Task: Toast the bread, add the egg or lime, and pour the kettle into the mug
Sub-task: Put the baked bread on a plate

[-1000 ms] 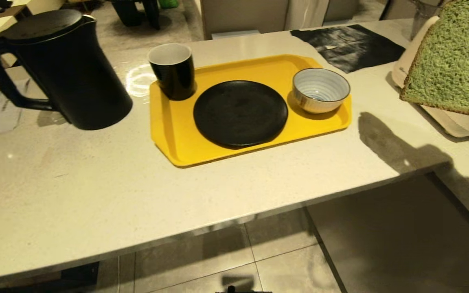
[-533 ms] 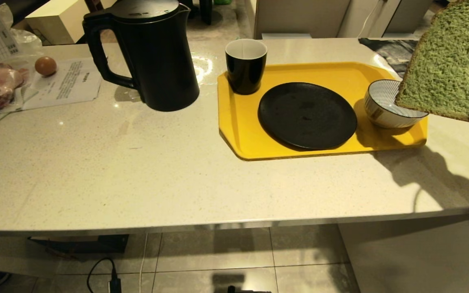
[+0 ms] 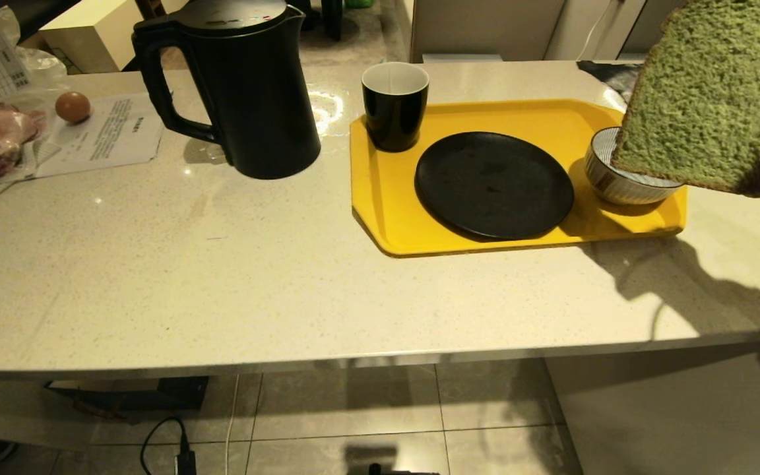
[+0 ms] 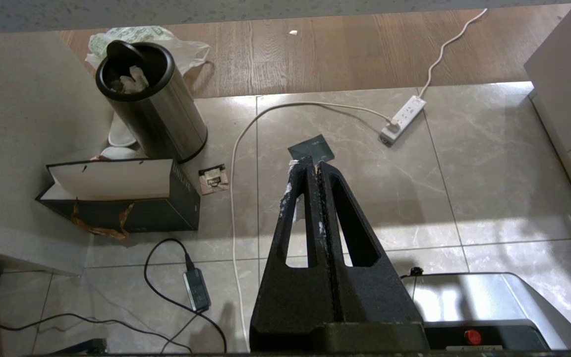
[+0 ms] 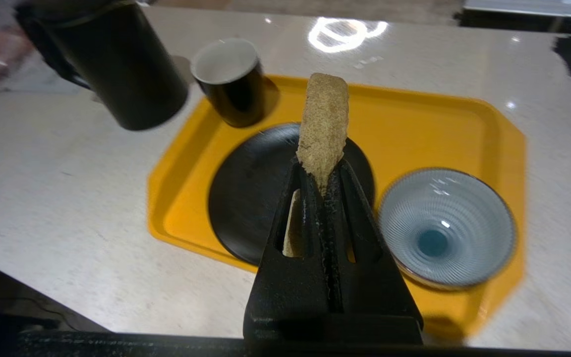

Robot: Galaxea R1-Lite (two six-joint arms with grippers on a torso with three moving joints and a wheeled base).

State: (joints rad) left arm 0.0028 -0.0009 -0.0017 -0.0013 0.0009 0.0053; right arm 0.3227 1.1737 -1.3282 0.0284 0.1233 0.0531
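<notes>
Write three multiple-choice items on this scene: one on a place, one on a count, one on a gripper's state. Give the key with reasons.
1. Where does the glossy black mug stand?
A. on the yellow plastic tray's corner nearest the kettle
B. inside the striped bowl
C. on the floor

2. How many dishes sit on the tray beside the mug?
A. none
B. two
C. five

3. The right gripper is
A. wide open
B. shut on the slice of pale green bread
C. holding the tall matte black kettle

Key: 1 A, it stands on the tray's corner; 2 B, the round black plate and the blue-and-white striped bowl; 3 B, its fingers pinch the slice's edge.
</notes>
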